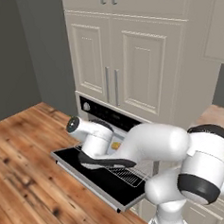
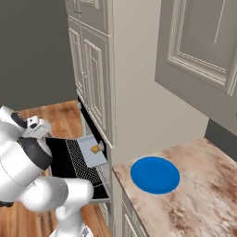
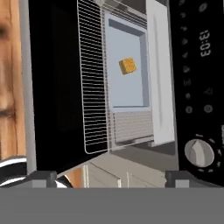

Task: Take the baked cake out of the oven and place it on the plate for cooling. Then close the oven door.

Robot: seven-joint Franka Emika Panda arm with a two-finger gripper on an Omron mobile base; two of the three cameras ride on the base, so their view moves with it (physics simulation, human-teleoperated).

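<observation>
Door (image 1: 97,179) lies flat open, rack (image 1: 130,174) drawn out over it for reach. Gripper (image 3: 109,177) hangs above, jaws spread wide, holding nothing. Cake (image 3: 127,66) sits on grey tray (image 3: 124,94). Plate (image 2: 155,174) waits on counter (image 2: 203,194), well right.

The one piece of readable writing is a pale digital readout (image 3: 206,43) on the oven's black control strip (image 3: 197,78), seen in the hand view. It appears turned on its side there and looks like "03:03" or "E0:E0"; the digits are too coarse to settle which. Along the same strip, between the readout and the round silver knob (image 3: 199,152), runs a row of small grey round symbols (image 3: 187,81), too small and blurred to read. In the left base view the strip (image 1: 109,115) shows faint pale marks beside its knob (image 1: 86,106), none legible.
</observation>
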